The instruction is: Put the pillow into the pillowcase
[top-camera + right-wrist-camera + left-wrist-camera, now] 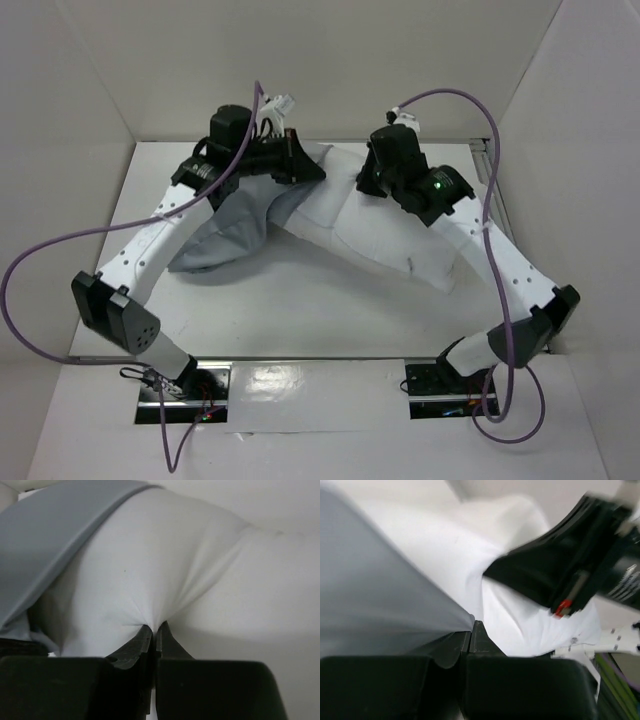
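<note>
White pillow [390, 235] lies diagonally, its end seemingly inside grey pillowcase [225, 235].

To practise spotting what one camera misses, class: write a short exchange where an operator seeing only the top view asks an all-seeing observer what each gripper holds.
Operator: From above I can't see the grips. What does the left gripper hold?
Observer: It is shut on the edge of the grey pillowcase.
Operator: And the right gripper?
Observer: Shut on a puckered pinch of the white pillow.
</note>
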Robot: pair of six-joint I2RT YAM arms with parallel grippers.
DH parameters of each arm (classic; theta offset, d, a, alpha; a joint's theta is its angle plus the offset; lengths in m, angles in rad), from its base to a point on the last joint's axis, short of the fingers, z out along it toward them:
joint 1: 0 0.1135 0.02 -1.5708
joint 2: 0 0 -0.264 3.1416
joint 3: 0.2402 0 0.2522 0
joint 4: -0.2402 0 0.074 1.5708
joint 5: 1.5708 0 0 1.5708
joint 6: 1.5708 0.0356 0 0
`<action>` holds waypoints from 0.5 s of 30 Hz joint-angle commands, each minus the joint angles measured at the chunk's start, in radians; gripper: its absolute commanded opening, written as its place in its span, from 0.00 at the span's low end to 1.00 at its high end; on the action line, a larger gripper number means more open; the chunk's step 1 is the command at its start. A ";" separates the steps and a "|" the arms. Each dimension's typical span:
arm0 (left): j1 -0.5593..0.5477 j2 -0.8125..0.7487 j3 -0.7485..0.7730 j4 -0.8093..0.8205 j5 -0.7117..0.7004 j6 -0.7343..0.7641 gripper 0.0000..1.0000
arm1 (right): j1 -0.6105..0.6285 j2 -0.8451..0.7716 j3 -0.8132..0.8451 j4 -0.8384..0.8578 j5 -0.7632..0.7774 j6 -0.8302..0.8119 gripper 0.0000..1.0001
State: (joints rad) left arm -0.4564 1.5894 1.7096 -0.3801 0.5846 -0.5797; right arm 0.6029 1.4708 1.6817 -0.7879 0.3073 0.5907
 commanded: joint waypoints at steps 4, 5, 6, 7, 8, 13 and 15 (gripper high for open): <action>-0.074 -0.279 -0.471 0.050 -0.040 -0.014 0.00 | 0.123 -0.176 -0.362 0.117 -0.008 0.107 0.00; -0.074 -0.292 -0.485 -0.044 -0.055 0.000 0.13 | 0.132 -0.202 -0.405 0.118 -0.028 0.107 0.00; -0.074 -0.292 -0.455 -0.104 -0.112 0.020 0.24 | 0.132 -0.202 -0.440 0.133 -0.049 0.107 0.00; -0.074 -0.292 -0.421 -0.159 -0.138 0.068 0.38 | 0.132 -0.211 -0.479 0.133 -0.063 0.107 0.00; -0.074 -0.292 -0.382 -0.208 -0.166 0.092 0.49 | 0.132 -0.211 -0.479 0.119 -0.072 0.095 0.16; -0.074 -0.215 -0.055 -0.402 -0.415 0.159 0.73 | 0.141 -0.211 -0.331 -0.052 0.065 0.061 0.85; -0.074 -0.163 0.017 -0.413 -0.471 0.184 0.69 | 0.141 -0.210 -0.268 -0.138 0.228 0.079 0.89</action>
State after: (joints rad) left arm -0.5327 1.3777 1.6264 -0.7357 0.2665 -0.4633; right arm 0.7429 1.2995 1.2945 -0.8383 0.3187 0.6582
